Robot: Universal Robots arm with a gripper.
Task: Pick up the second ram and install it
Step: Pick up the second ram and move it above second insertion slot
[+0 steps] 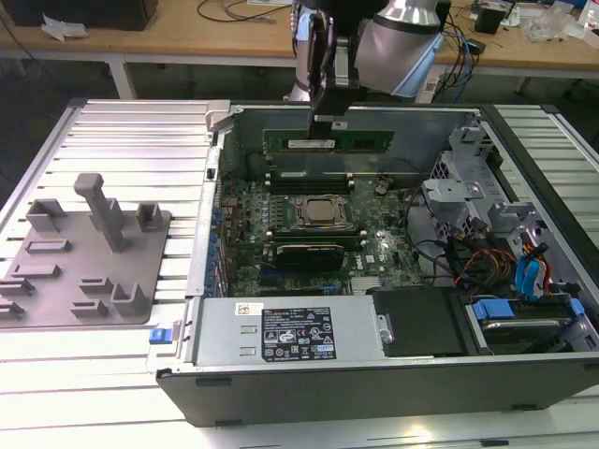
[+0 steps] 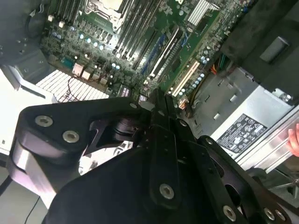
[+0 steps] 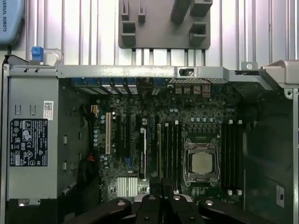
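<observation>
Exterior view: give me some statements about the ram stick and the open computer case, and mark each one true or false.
1. The hand holds the second ram level over the open case. True.
2. A cooler covers the CPU socket. False: the socket is bare.
3. A grey fixture lies at the exterior view's left of the case. True.
4. The power supply sits right beside the held ram. False: it lies along the case's opposite side, nearest the camera.
</observation>
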